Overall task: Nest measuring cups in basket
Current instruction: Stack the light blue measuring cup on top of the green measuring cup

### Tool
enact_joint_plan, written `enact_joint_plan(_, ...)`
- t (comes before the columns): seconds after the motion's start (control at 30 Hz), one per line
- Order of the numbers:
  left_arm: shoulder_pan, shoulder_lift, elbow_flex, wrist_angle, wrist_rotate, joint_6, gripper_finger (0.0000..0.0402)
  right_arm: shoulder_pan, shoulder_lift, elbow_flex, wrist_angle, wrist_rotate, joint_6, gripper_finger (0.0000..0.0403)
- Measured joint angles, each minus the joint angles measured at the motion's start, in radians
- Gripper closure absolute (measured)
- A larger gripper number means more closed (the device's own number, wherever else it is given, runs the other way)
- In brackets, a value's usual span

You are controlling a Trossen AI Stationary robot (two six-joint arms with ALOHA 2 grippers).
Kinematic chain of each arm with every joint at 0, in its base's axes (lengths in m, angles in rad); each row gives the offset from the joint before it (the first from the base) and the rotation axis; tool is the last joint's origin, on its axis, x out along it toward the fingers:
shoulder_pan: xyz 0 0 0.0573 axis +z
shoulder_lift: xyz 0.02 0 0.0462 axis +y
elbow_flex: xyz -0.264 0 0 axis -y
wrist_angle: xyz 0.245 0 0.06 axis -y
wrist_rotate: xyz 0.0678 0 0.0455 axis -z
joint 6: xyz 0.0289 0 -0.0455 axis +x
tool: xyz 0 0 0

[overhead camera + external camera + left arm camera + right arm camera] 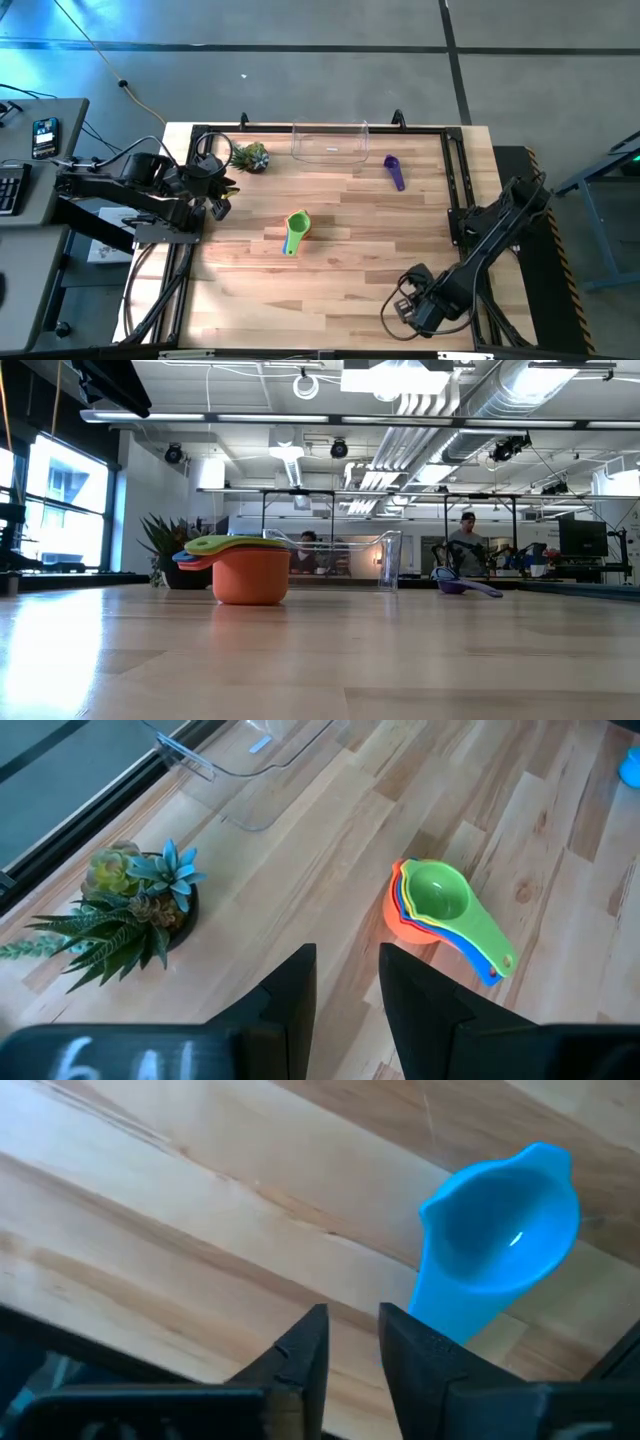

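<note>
Entry: cup collection, nesting under way and none yet in the bin. The stack of measuring cups [297, 232] is sitting mid-bench, green uppermost over yellow, blue and red inside an orange one at the base, handles fanning out together. The purple cup [395, 171] is lying alone, near the basket's right end but outside it. The teal cup [500, 1240] is lying on the boards at the near right corner, just in front of the right gripper [350, 1342]; its handle is running down beside one finger rather than between the two, and the fingers are standing a narrow slot apart, gripping nothing. The left gripper [346, 982] is waiting at the bench's left edge beside the spiky plant [250, 156], fingers parted by a narrow slot, nothing between them. The basket [330, 142] is standing at the far edge of the bench [350, 290], and as far as its clear walls are showing, it is holding nothing. Judged step: fetching the teal cup. Next move is calling for the right fingers to straddle the handle, close, and carry the cup toward the stack or basket.
</note>
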Motion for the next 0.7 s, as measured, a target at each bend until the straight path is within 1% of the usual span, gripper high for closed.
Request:
enact_joint_plan(0.17, 0.0, 0.0, 0.0, 0.0, 0.0, -0.008, 0.0298, 0.002, 0.041, 0.0, -0.033, -0.023, 0.005, 0.0275)
enact_joint_plan(0.3, 0.0, 0.0, 0.0, 0.0, 0.0, -0.008, 0.0298, 0.002, 0.081, 0.0, -0.07, -0.024, 0.007, 0.0258)
enact_joint_plan(0.6, 0.0, 0.0, 0.0, 0.0, 0.0, -0.008, 0.0298, -0.01, 0.169, 0.0, -0.093, -0.027, -0.023, 0.0254)
enact_joint_plan(0.7, 0.0, 0.0, 0.0, 0.0, 0.0, -0.008, 0.0298, -0.015, 0.183, 0.0, -0.101, -0.031, -0.022, 0.0268)
